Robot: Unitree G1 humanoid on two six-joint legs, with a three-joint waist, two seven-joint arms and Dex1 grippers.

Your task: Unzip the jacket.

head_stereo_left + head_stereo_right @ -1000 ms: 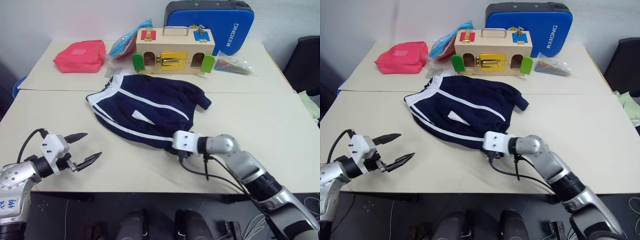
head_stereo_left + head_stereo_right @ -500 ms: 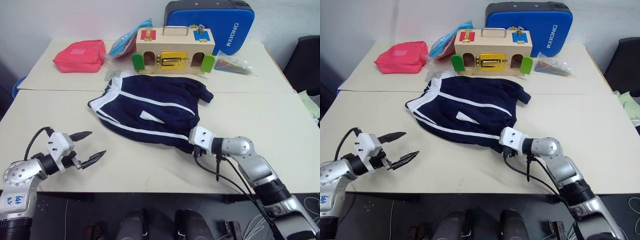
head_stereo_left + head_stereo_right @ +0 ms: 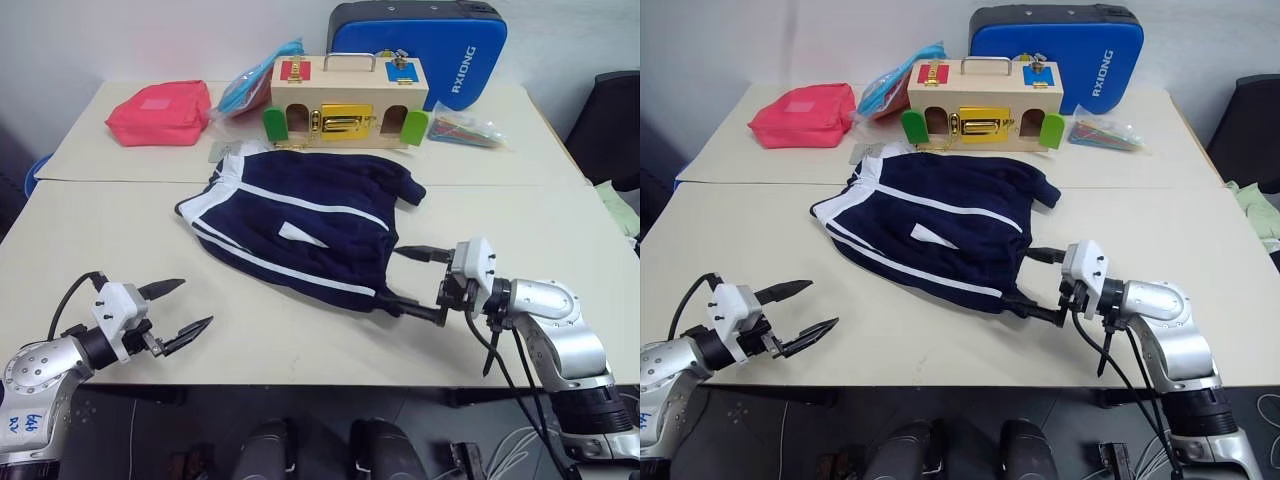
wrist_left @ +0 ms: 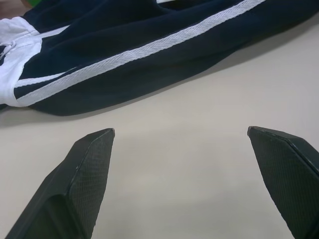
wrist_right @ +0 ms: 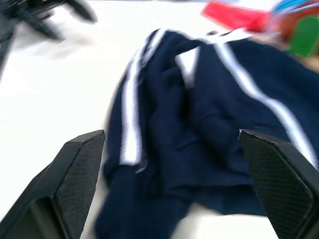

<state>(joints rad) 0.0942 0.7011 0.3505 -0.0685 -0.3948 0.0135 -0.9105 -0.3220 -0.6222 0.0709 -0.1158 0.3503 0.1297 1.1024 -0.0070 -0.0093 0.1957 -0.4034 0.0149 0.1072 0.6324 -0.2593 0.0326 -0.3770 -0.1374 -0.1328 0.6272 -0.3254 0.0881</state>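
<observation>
The navy jacket (image 3: 300, 215) with thin white stripes lies crumpled in the middle of the table (image 3: 120, 230), its white collar lining toward the far left. No zipper can be made out. My right gripper (image 3: 393, 278) is open at the jacket's near right hem, pointing left; its lower fingertip reaches the hem's edge and nothing is clasped. In the right wrist view the jacket (image 5: 209, 114) lies spread ahead of the open fingers (image 5: 75, 169). My left gripper (image 3: 192, 304) hangs open over bare table at the near left, apart from the jacket (image 4: 124, 55).
Behind the jacket stand a wooden lock box (image 3: 350, 100), a blue hard case (image 3: 420, 45), a red pouch (image 3: 160, 112), a blue plastic bag (image 3: 255, 85) and a packet of coloured pieces (image 3: 468, 128). A dark chair (image 3: 610, 130) is at the right.
My right gripper has let go of the jacket's hem, opened wide and drawn back to the right. The hem it had tugged now rests on the table. My left gripper has moved a little toward the near edge.
</observation>
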